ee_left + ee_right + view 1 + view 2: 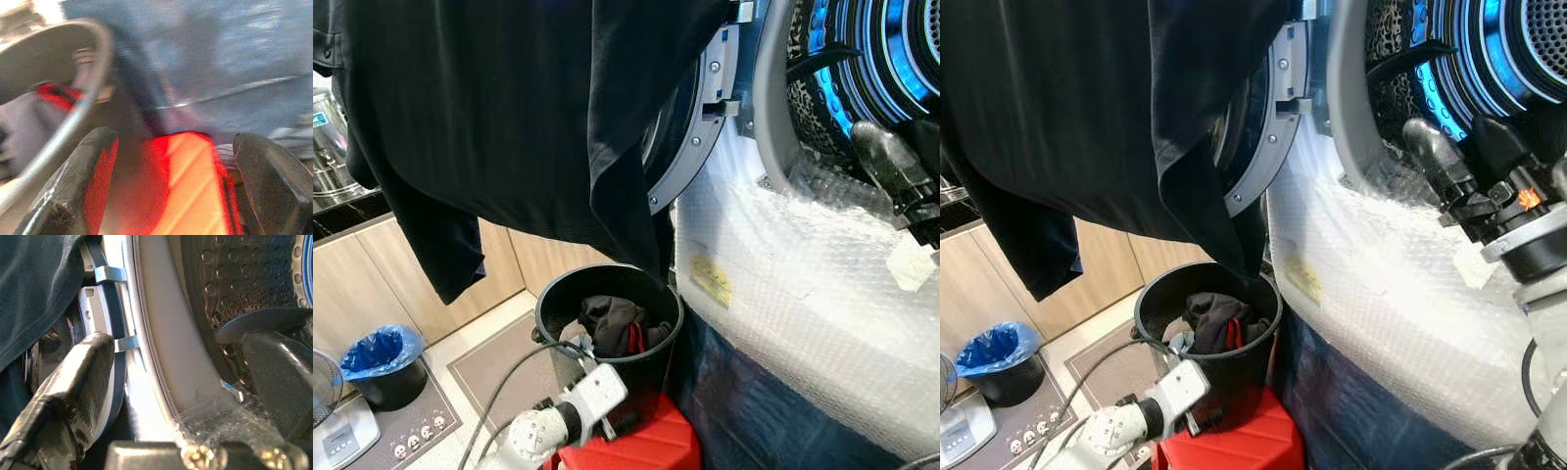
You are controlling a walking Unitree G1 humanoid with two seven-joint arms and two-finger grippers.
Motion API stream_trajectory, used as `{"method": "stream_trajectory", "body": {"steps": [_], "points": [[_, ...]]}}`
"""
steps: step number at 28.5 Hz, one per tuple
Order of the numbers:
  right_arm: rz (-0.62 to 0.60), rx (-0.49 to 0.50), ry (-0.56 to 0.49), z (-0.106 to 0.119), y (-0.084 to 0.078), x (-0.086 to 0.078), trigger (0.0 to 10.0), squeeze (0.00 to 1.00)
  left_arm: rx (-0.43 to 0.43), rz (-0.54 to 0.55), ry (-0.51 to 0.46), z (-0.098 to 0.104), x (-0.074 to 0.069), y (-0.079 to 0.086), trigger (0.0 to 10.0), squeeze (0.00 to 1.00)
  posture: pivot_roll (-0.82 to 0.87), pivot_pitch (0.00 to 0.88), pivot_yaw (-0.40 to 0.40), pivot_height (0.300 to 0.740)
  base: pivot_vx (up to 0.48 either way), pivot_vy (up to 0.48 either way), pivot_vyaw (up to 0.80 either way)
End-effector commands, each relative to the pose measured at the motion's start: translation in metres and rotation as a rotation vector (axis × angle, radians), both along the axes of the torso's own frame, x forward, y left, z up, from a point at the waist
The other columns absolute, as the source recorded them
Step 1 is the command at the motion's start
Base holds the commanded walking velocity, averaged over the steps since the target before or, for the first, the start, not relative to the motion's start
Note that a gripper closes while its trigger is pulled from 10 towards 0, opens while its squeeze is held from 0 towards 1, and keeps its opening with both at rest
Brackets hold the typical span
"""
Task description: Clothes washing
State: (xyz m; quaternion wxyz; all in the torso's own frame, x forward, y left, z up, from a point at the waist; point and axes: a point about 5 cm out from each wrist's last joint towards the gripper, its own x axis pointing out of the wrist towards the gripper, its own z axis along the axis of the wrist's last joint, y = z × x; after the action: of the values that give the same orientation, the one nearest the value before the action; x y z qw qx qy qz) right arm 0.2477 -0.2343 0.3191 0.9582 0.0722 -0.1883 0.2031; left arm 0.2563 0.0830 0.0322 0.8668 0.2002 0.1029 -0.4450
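A large dark garment hangs down from above the picture in front of the washer's open door; its lowest tip reaches the rim of a black bucket. The bucket holds dark and red clothes and stands on a red stool. My right gripper is open at the lower edge of the blue-lit drum, its fingers straddling the grey door seal. My left gripper is low beside the bucket, open, with the red stool showing between its fingers.
Bubble wrap covers the washer's front below the drum. A small bin with a blue liner stands on a mat at the lower left, before wooden cabinets. A black cable loops from my left arm.
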Motion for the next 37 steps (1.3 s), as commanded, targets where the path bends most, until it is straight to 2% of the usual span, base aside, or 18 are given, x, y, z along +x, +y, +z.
{"method": "stream_trajectory", "body": {"steps": [1, 7, 12, 16, 18, 22, 25, 26, 27, 29, 34, 35, 37], "points": [[0.018, -0.015, -0.006, 0.0, 0.003, 0.0, 10.0, 0.0, 0.019, -0.061, -0.012, 0.001, -0.006, -0.002, 10.0, 0.0, -0.2, 0.0, 0.079, 0.74, 0.0, 0.0, 0.0], [0.018, -0.022, 0.0, -0.002, 0.003, -0.001, 10.0, 0.0, 0.052, -0.108, -0.052, 0.003, -0.011, -0.003, 10.0, 0.0, -0.21, 0.0, 0.084, 0.74, 0.0, 0.0, 0.0], [0.08, -0.018, 0.021, -0.009, 0.008, -0.006, 10.0, 0.0, 0.162, -0.116, -0.14, 0.014, -0.007, 0.02, 10.0, 0.0, -0.19, 0.0, 0.087, 0.74, 0.0, 0.0, 0.0], [0.121, -0.048, 0.045, -0.018, 0.013, -0.009, 10.0, 0.0, 0.169, -0.109, -0.15, 0.018, -0.005, 0.027, 10.0, 0.0, -0.19, 0.0, 0.088, 0.74, 0.0, 0.0, 0.0], [0.191, -0.09, 0.069, -0.03, 0.021, -0.015, 10.0, 0.0, 0.196, -0.112, -0.164, 0.02, -0.004, 0.034, 10.0, 0.0, -0.18, 0.0, 0.088, 0.74, 0.0, 0.0, 0.0], [0.24, -0.108, 0.095, -0.039, 0.025, -0.021, 10.0, 0.0, 0.229, -0.103, -0.179, 0.023, -0.002, 0.043, 10.0, 0.0, -0.18, 0.0, 0.09, 0.74, 0.0, 0.0, 0.0], [0.366, -0.162, 0.127, -0.054, 0.034, -0.036, 10.0, 0.0, 0.252, -0.097, -0.197, 0.028, -0.001, 0.052, 10.0, 0.0, -0.18, 0.0, 0.09, 0.74, 0.0, 0.0, 0.0], [0.366, -0.162, 0.127, -0.054, 0.034, -0.036, 10.0, 0.0, 0.252, -0.097, -0.197, 0.028, -0.001, 0.052, 10.0, 0.0, -0.18, 0.0, 0.09, 0.74, 0.0, 0.0, 0.0], [0.44, -0.197, 0.145, -0.062, 0.04, -0.045, 10.0, 0.0, 0.264, -0.101, -0.201, 0.029, -0.001, 0.056, 10.0, 0.0, -0.18, 0.0, 0.09, 0.74, 0.0, 0.0, 0.0], [0.483, -0.21, 0.16, -0.067, 0.043, -0.05, 10.0, 0.0, 0.272, -0.104, -0.204, 0.029, 0.0, 0.058, 10.0, 0.0, -0.18, 0.0, 0.088, 0.74, 0.0, 0.0, 0.0], [0.528, -0.29, 0.302, -0.095, 0.045, -0.055, 10.0, 0.0, 0.286, -0.108, -0.208, 0.032, 0.002, 0.065, 10.0, 0.0, -0.18, 0.0, 0.084, 0.74, 0.0, 0.0, 0.0], [0.545, -0.31, 0.372, -0.109, 0.044, -0.057, 10.0, 0.0, 0.289, -0.114, -0.199, 0.032, 0.002, 0.068, 10.0, 0.0, -0.17, 0.0, 0.08, 0.74, 0.0, 0.0, 0.0], [0.553, -0.322, 0.433, -0.125, 0.042, -0.059, 10.0, 0.0, 0.298, -0.122, -0.199, 0.033, 0.003, 0.072, 10.0, 0.0, -0.17, 0.0, 0.075, 0.74, 0.0, 0.0, 0.0]]}}
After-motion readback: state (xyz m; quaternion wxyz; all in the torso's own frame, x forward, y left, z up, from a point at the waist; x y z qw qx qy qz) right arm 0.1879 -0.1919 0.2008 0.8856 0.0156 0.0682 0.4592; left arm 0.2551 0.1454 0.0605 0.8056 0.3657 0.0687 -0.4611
